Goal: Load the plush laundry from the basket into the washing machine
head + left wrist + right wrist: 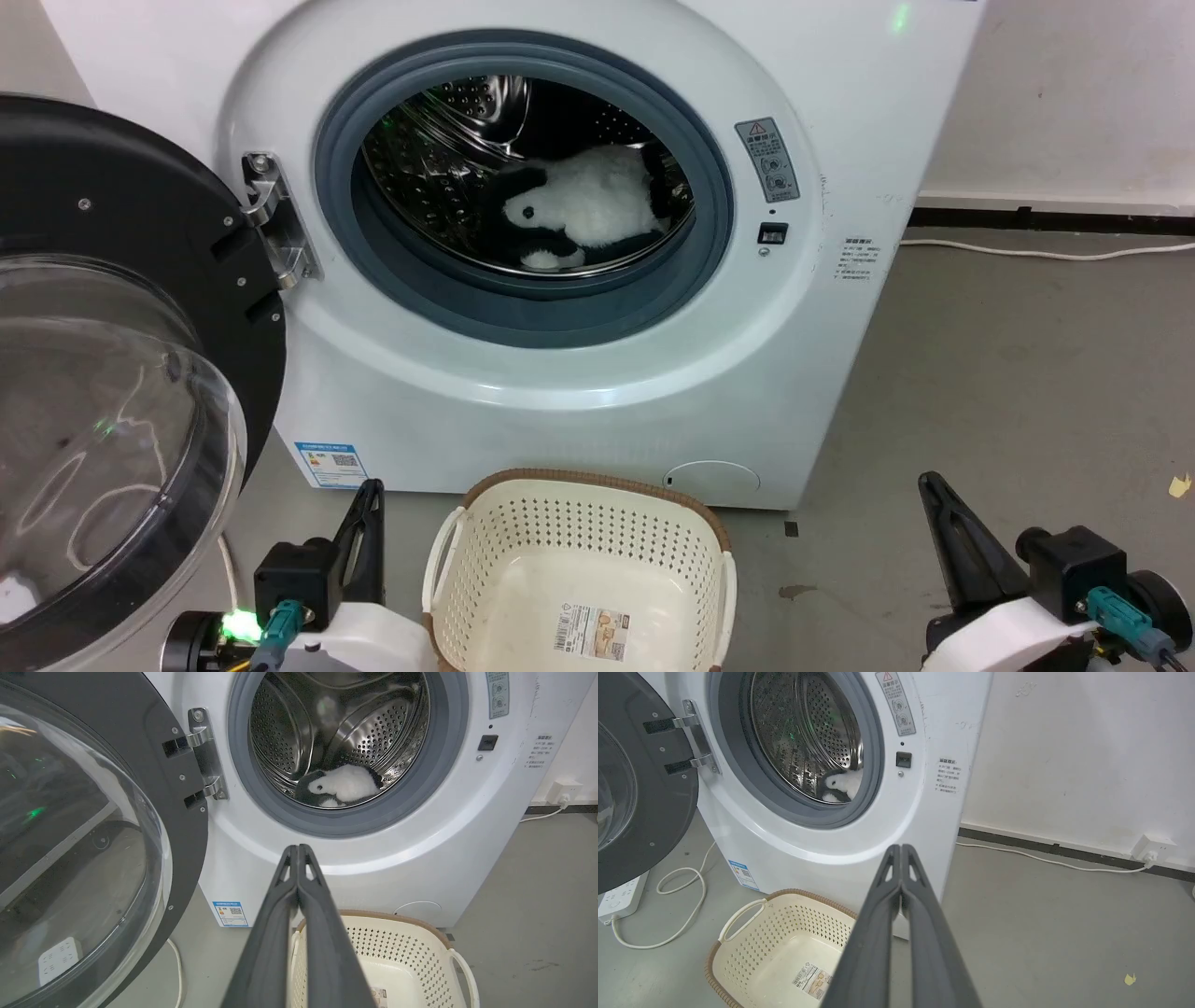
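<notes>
Head view: my left gripper (pixel 372 489) and right gripper (pixel 930 482), both closed, flank the basket (pixel 579 479), plush panda (pixel 597 207) ahead inside the washing machine (pixel 560 411).

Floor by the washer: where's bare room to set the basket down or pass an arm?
Free: grey floor right of the washing machine, out to the wall cable; one yellow scrap. Drum mouth above the plush laundry is open. Crowded: left side, under the open door, with power strip and looped cord. Basket sits front centre.
</notes>
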Robot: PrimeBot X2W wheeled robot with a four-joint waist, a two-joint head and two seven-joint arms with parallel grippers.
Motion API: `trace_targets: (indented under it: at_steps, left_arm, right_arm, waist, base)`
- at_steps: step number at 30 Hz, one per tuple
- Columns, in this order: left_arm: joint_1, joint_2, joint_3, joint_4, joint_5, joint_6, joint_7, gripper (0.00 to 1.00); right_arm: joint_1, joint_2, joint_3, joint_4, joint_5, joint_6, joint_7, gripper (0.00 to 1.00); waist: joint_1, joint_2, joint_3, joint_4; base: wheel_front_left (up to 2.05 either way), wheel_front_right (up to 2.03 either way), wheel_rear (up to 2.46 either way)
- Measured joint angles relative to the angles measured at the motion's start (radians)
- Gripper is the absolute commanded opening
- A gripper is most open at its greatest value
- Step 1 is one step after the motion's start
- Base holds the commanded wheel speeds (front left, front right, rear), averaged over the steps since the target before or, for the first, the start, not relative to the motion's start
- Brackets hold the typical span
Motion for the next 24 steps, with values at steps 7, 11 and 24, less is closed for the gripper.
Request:
trace_targets:
  at_steps: [7,11,24]
  left_arm:
    - [0.0,0.0,0.005,-0.007,0.007,0.0,0.013,0.0]
    - [-0.001,0.0,0.008,-0.013,0.016,0.0,0.022,0.0]
    - [-0.004,-0.001,0.017,-0.029,0.034,0.0,0.05,0.0]
  right_arm:
    - [-0.001,0.0,0.003,0.0,-0.008,0.0,0.012,0.0]
    - [-0.005,0.0,0.005,-0.001,-0.009,0.0,0.021,0.0]
    - [-0.017,0.0,0.012,-0.003,-0.018,0.0,0.048,0.0]
  waist:
    - [0.0,0.0,0.001,-0.002]
    - [0.0,0.0,0.001,-0.003]
    - [0.0,0.0,0.003,-0.007]
  base:
    - [0.0,0.0,0.0]
    - [0.0,0.0,0.0]
    - [0.0,0.0,0.0]
